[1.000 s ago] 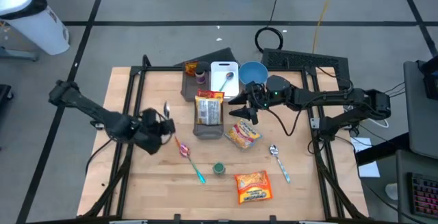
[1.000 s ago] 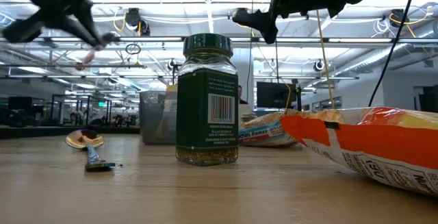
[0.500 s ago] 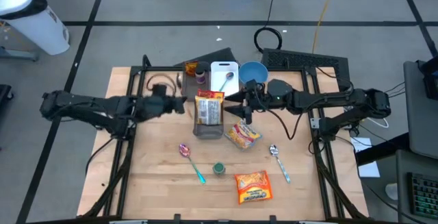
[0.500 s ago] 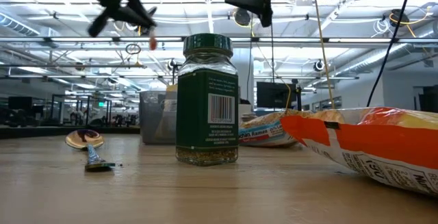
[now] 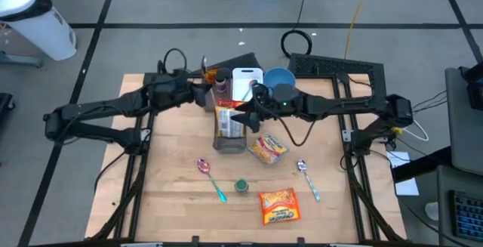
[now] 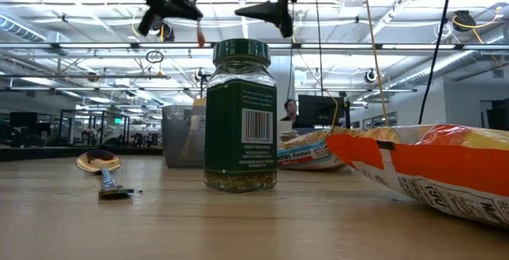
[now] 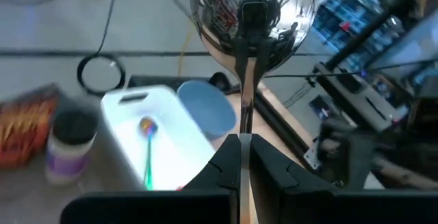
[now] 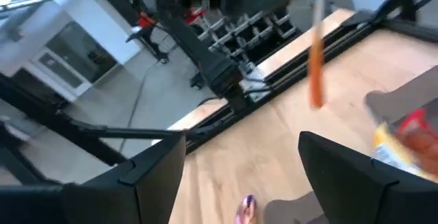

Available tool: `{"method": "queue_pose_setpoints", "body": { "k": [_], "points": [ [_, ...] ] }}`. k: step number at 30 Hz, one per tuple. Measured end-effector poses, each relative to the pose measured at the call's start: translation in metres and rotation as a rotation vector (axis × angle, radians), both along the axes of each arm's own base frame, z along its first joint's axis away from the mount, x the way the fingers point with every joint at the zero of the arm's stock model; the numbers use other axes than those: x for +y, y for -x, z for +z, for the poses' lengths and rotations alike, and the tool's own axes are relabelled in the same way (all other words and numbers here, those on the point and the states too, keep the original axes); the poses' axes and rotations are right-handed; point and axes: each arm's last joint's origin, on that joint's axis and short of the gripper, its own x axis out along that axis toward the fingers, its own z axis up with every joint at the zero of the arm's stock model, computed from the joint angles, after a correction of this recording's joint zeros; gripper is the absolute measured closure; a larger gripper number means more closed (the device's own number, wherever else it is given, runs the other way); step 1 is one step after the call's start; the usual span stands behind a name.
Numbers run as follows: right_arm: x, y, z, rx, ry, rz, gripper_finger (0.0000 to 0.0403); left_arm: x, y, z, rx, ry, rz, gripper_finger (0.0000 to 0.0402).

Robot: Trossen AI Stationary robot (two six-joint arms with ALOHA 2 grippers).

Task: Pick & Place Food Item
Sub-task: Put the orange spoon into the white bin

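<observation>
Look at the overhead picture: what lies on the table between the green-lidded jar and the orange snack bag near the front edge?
Nothing: in the high view the wood between the jar and the orange snack bag is bare.

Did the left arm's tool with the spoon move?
Yes. The left tool carried the spoon from the table's left side toward the back, up near the white tray.
</observation>
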Motion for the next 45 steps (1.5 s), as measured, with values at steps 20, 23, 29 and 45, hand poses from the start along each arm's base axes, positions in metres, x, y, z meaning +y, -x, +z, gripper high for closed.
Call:
{"method": "queue_pose_setpoints", "body": {
  "k": [20, 23, 29, 45],
  "points": [
    [-0.021, -0.011, -0.007, -0.062, 0.133, -0.317, 0.0126, 0.009, -0.07, 0.049, 0.166, -0.099, -0.167, 0.039],
    [-0.022, -0.011, -0.007, -0.053, 0.168, -0.341, 0.0127, 0.01, -0.07, 0.048, 0.172, -0.083, -0.162, 0.039],
    [-0.022, -0.011, -0.007, -0.059, 0.182, -0.337, 0.0167, 0.009, -0.07, 0.05, 0.162, -0.083, -0.162, 0.039],
    [-0.02, -0.011, -0.006, -0.07, 0.184, -0.282, 0.0371, 0.007, -0.071, 0.05, 0.155, -0.078, -0.183, 0.039]
  ]
}}
